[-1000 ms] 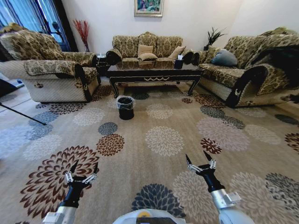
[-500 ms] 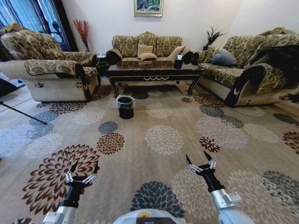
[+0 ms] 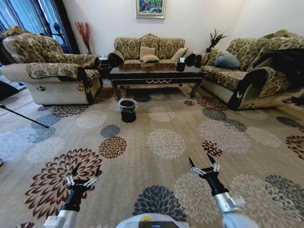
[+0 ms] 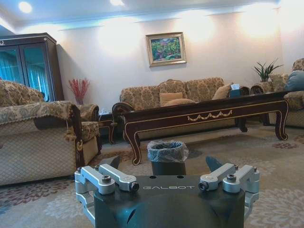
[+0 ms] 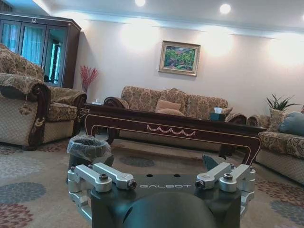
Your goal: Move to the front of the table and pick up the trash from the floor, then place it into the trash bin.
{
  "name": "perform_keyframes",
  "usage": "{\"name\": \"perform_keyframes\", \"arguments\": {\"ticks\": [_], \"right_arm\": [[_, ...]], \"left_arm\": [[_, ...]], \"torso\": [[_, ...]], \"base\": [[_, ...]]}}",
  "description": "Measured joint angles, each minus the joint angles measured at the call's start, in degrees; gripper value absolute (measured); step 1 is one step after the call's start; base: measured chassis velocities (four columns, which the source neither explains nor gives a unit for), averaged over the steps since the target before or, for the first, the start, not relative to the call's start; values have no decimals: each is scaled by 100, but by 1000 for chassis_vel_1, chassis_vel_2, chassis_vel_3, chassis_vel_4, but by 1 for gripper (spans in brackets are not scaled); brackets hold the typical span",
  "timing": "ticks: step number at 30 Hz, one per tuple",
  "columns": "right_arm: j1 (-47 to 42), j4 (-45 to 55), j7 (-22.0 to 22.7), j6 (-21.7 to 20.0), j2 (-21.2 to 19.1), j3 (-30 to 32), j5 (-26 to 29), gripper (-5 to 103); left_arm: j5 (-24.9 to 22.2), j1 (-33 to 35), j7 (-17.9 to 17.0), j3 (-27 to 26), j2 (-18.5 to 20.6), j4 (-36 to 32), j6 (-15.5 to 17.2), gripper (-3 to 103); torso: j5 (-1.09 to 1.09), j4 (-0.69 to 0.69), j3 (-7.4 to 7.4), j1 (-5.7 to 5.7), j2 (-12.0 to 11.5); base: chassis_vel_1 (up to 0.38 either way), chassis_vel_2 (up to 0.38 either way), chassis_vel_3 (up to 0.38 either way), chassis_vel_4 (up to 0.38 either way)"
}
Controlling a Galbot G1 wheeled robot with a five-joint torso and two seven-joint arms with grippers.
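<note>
Beige patterned floor with round floral medallions across most of the head view. Dark glossy table at upper centre, gold scroll on its front apron, patterned sofas behind it and along both edges of the frame. Framed painting on the pale back wall at top centre; red dried stems at upper left, a green plant at upper right. Black trash bin with a clear liner, standing on the carpet just in front of the table's left legs. Trash itself too small to make out. Left gripper at lower left, right gripper at lower right, both held above the carpet, jaws spread wide, nothing between them.
</note>
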Motion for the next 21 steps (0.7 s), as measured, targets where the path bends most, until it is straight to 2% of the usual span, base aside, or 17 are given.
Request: {"name": "perform_keyframes", "arguments": {"ticks": [21], "right_arm": [[0, 0, 0, 0, 0, 0, 0, 100]], "left_arm": [[0, 0, 0, 0, 0, 0, 0, 100]], "torso": [[0, 0, 370, 92, 460]], "base": [[0, 0, 0, 0]]}}
